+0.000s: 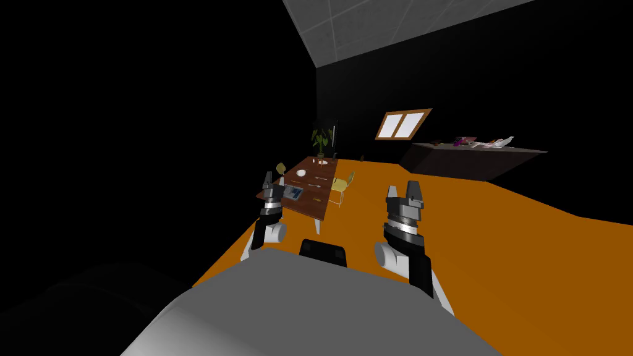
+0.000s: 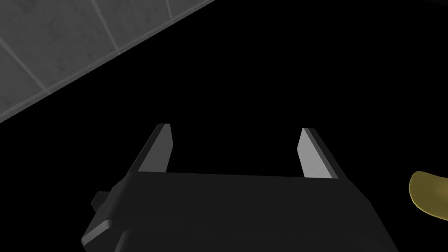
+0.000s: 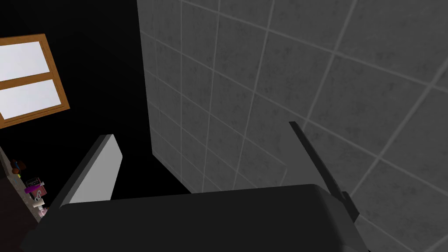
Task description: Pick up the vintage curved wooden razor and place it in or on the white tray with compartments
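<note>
Far ahead stands a brown table (image 1: 312, 185) with several small items on it, among them a white plate (image 1: 301, 172) and a flat grey-blue tray-like thing (image 1: 294, 192). They are too small to tell a razor among them. My left gripper (image 1: 272, 179) is raised in front of the table's near end, open and empty (image 2: 234, 148). My right gripper (image 1: 403, 190) is raised over the orange floor, also open and empty (image 3: 205, 162).
Yellow chairs (image 1: 341, 183) flank the table, and part of one (image 2: 431, 197) shows beside the left gripper. A potted plant (image 1: 321, 141) stands behind it. A dark counter (image 1: 470, 157) with small items (image 3: 34, 188) runs along the right under a window (image 1: 402, 125). Orange floor (image 1: 482, 247) lies between. Black areas surround.
</note>
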You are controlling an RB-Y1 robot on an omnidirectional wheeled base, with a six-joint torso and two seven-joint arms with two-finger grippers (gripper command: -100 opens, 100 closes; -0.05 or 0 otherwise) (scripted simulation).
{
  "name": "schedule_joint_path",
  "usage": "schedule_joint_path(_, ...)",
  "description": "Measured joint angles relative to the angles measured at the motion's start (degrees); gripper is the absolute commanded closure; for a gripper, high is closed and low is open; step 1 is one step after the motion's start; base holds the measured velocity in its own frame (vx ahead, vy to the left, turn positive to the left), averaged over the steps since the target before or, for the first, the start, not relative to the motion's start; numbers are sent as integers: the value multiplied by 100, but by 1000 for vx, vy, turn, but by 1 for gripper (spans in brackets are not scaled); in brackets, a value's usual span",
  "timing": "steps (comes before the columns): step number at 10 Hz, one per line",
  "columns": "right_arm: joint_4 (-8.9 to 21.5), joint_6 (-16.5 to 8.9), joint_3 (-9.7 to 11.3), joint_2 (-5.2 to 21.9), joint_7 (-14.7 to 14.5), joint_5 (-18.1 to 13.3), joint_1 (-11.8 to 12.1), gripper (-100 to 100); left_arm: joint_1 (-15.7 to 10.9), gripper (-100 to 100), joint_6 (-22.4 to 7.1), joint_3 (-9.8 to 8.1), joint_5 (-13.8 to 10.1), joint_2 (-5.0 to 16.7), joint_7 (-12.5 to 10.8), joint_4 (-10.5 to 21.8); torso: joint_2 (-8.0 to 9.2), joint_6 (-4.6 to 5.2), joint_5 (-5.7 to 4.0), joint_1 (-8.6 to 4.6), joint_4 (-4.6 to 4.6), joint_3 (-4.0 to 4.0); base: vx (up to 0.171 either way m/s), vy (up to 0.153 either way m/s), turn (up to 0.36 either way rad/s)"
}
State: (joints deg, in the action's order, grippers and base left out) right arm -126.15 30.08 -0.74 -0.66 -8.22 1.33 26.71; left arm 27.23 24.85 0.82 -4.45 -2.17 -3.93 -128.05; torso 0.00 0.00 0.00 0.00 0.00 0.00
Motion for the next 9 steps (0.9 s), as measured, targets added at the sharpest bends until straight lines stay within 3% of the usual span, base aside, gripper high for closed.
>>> schedule_joint_path(4,0,0,1,-1,0,0,-1,0,-112,-100,-349,-162,2,658,-14,201,13,1,-4,-22,3,7,-31,-55,-50)
schedule_joint_path(5,0,0,1,-1,0,0,-1,0,-139,-100,-471,-275,-24,851,-52,305,16,1,-5,-23,3,9,-39,-75,-75)
schedule_joint_path(9,0,0,1,-1,0,0,-1,0,-425,-100,-1043,-594,-19,1203,-99,686,19,1,-6,-27,4,11,-42,-63,-46)
